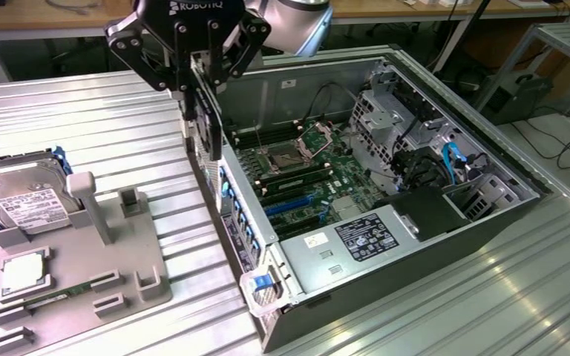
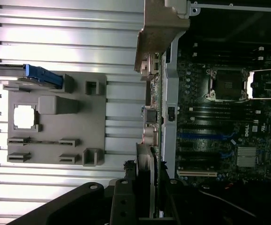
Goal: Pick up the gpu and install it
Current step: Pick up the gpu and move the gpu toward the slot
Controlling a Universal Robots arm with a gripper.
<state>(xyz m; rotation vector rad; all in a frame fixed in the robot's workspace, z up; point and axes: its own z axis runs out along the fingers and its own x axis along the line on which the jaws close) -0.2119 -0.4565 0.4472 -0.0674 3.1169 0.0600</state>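
Observation:
My gripper (image 1: pixel 201 83) is shut on the gpu (image 1: pixel 202 130), a thin dark card that hangs edge-on below the fingers. The card is in the air beside the near wall of the open computer case (image 1: pixel 265 304), over its outer edge at the exterior view's left. In the wrist view the gpu (image 2: pixel 150 117) runs away from my gripper (image 2: pixel 147 199), and its pale metal bracket (image 2: pixel 161 33) sits at the far end. The motherboard (image 1: pixel 295 178), with its blue expansion slots (image 1: pixel 290 208), lies open inside the case, apart from the card.
A grey parts fixture (image 1: pixel 136 289) lies at the exterior view's left on the slatted metal table (image 1: pixel 116 126). It holds a silver hard drive (image 1: pixel 23 196), a square processor (image 1: pixel 23 271) and a narrow memory stick (image 1: pixel 47 300). Cables and a drive cage (image 1: pixel 394 119) fill the case's far side.

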